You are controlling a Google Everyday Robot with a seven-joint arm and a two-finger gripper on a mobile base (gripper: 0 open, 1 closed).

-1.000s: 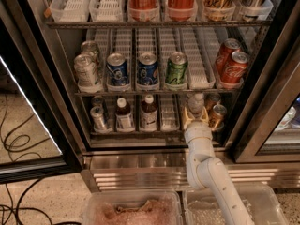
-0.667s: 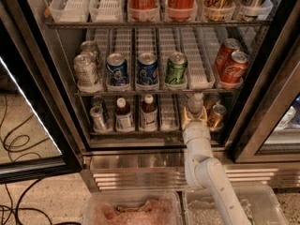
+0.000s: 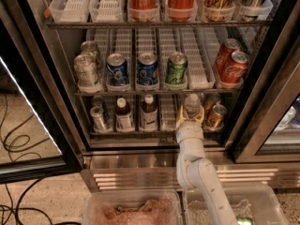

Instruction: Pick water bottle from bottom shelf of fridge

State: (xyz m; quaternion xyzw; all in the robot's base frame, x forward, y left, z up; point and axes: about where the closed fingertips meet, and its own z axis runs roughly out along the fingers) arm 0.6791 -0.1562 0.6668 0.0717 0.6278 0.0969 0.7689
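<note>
The water bottle (image 3: 192, 104), small and clear with a pale cap, stands upright on the bottom shelf (image 3: 168, 115) of the fridge (image 3: 50, 93), right of centre. My gripper (image 3: 191, 118) reaches in from below on its white arm (image 3: 197, 168). Its yellowish fingers (image 3: 181, 118) sit on either side of the bottle's lower body and hug it. The bottle stands in its lane on the rack.
Two brown bottles (image 3: 123, 114) (image 3: 149, 112) and silver cans (image 3: 98, 117) stand left of the gripper, and gold cans (image 3: 215, 116) close on its right. The rack above (image 3: 150, 92) holds blue, green and red cans. The steel base (image 3: 140, 170), two plastic bins (image 3: 131, 212) and floor cables (image 3: 18, 142) lie below.
</note>
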